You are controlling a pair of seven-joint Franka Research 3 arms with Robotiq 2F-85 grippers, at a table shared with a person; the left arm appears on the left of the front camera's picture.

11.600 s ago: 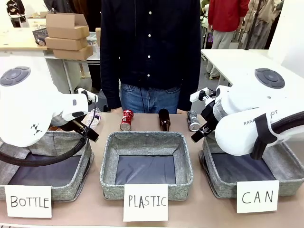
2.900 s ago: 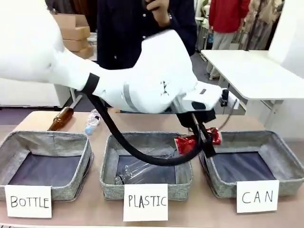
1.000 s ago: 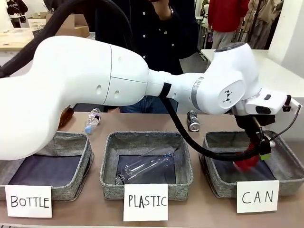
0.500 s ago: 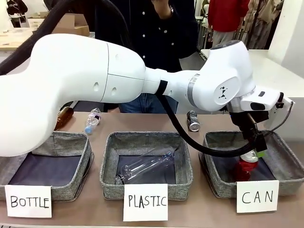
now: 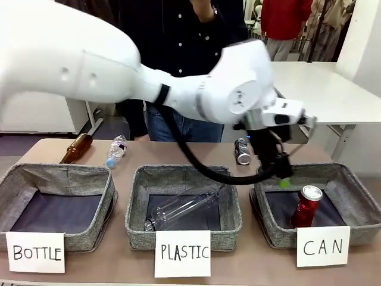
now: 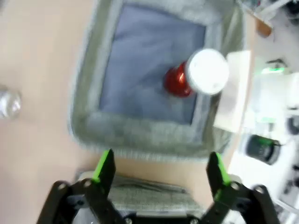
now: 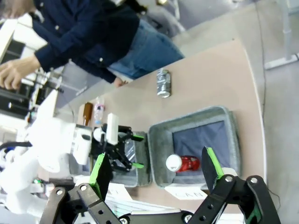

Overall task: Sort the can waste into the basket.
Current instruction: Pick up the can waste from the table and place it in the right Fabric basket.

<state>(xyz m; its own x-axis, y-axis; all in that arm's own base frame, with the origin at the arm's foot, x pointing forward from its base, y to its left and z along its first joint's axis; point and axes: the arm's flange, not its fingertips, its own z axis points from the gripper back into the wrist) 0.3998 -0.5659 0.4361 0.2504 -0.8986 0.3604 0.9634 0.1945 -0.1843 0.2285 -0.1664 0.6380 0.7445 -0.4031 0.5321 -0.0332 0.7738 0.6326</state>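
One red can (image 5: 305, 207) stands upright in the basket (image 5: 280, 233) carded CAN, just below and to one side of the left gripper (image 5: 280, 174), whose fingers are spread wide with nothing between them, above the basket's wall. The second, silvery-grey can (image 5: 241, 151) sits on the table (image 5: 178, 156) behind that gripper, toward the person (image 5: 175, 36). The right gripper (image 7: 155, 165) is likewise spread and empty, high above the basket.

The left arm (image 5: 89, 71) has a glossy white shell, a dark joint band and a thick black cable (image 5: 189, 159). The left claw (image 6: 161, 163) and right claw (image 7: 154, 170) are black with green pads (image 6: 103, 164). The person's shirt (image 5: 172, 36) is dark and buttoned, the jeans (image 5: 199, 131) blue.
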